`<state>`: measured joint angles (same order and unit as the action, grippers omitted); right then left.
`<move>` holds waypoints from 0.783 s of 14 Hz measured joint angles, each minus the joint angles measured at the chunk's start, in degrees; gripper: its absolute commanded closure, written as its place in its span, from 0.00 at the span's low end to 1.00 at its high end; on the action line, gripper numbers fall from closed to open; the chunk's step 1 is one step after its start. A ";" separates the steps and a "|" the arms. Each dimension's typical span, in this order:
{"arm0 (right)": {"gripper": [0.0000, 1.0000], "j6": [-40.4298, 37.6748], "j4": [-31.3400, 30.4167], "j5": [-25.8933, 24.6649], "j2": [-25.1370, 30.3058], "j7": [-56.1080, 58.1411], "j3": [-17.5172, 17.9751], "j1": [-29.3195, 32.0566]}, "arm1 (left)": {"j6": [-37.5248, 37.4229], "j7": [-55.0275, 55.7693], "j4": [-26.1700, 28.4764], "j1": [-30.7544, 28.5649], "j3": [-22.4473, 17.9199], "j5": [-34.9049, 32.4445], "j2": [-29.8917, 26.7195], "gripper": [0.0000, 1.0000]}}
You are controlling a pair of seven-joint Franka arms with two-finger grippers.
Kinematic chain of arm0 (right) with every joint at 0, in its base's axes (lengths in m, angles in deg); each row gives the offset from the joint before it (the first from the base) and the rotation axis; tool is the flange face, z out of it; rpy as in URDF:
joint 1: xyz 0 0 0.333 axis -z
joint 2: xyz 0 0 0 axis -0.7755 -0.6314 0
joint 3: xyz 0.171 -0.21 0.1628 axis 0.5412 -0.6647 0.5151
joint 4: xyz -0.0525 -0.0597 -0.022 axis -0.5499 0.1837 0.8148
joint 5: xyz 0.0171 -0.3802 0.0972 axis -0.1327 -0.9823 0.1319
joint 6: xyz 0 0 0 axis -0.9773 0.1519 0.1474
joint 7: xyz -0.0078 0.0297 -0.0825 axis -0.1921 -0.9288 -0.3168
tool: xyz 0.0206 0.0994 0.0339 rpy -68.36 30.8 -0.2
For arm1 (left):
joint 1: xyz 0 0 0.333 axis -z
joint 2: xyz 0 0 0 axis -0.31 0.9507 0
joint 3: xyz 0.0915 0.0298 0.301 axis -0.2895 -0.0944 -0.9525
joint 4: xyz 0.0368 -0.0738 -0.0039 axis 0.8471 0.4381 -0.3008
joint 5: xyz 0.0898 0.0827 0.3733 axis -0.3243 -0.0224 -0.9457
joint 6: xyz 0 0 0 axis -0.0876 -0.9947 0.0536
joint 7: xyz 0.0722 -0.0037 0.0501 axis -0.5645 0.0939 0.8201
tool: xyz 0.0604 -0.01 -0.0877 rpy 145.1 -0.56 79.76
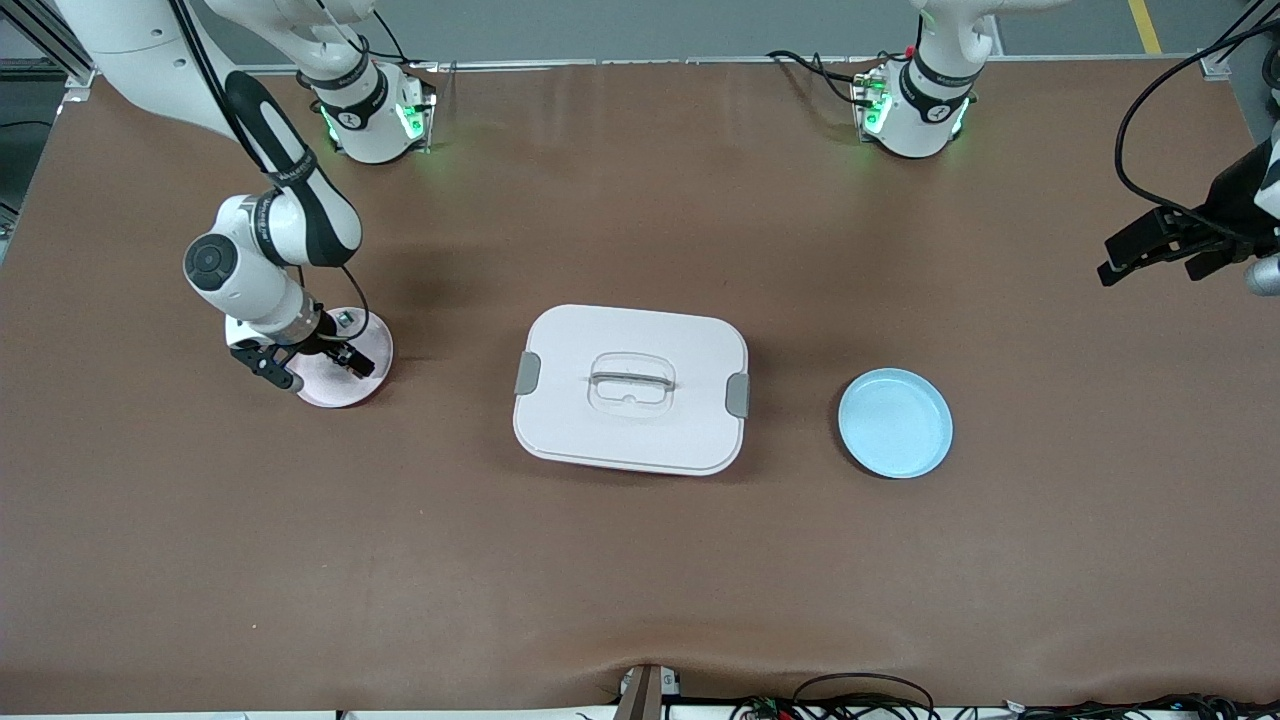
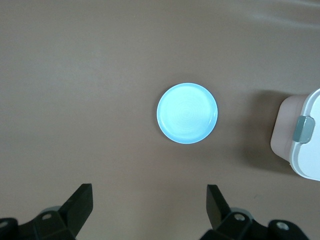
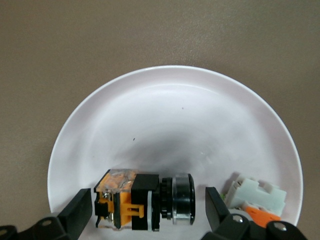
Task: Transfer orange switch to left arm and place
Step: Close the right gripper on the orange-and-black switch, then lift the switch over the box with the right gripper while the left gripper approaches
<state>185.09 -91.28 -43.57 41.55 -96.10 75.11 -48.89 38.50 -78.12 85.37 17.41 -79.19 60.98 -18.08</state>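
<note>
The orange switch [image 3: 145, 200], a stubby black part with an orange body and a silver ring, lies on its side on the pink plate [image 3: 175, 115]. My right gripper [image 3: 148, 207] is open and low over the plate, with one finger at each end of the switch and a small gap at both ends. In the front view the right gripper [image 1: 312, 362] hides the switch on the pink plate [image 1: 345, 392]. The white box [image 1: 630, 388] stands at the middle of the table. My left gripper [image 1: 1150, 260] is open and empty, waiting in the air over the left arm's end of the table; it also shows in the left wrist view [image 2: 150, 205].
A pale white-grey piece with an orange patch [image 3: 255, 197] lies on the pink plate beside the switch. An empty blue plate [image 1: 895, 422] sits between the box and the left arm's end; it also shows in the left wrist view [image 2: 187, 113], with a corner of the box [image 2: 300, 135].
</note>
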 measured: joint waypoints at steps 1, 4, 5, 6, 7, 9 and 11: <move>1.00 -0.08 0.00 0.00 -0.03 0.01 0.00 -0.01 | 0.00 0.00 0.00 0.00 0.00 0.00 0.00 0.00; 1.00 -0.48 0.01 0.01 -0.03 -0.57 0.08 -0.27 | 0.00 0.00 0.00 0.00 0.00 0.00 0.00 0.00; 1.00 -0.58 0.02 0.01 -0.03 -0.96 0.09 -0.37 | 0.00 0.00 0.00 0.00 0.00 0.00 0.00 0.00; 1.00 -1.05 0.17 0.01 -0.02 -1.28 0.10 -0.42 | 0.00 0.00 0.00 0.00 0.00 0.00 0.00 0.00; 1.00 -2.56 0.67 0.02 0.04 -1.57 0.10 -0.44 | 0.00 0.00 0.00 0.00 0.00 0.00 0.00 0.00; 1.00 -9.74 3.61 0.03 0.81 -2.41 0.10 -0.47 | 0.00 0.03 0.00 0.00 0.00 0.00 0.00 0.00; 1.00 -20.25 8.96 0.07 2.53 -3.22 0.10 -0.50 | 0.00 0.61 0.00 -0.12 -0.09 0.18 0.01 0.00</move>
<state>164.84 -82.32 -43.50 44.07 -99.32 75.22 -49.39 38.50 -77.51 85.37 17.28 -79.28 61.16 -18.07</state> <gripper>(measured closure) 0.273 0.000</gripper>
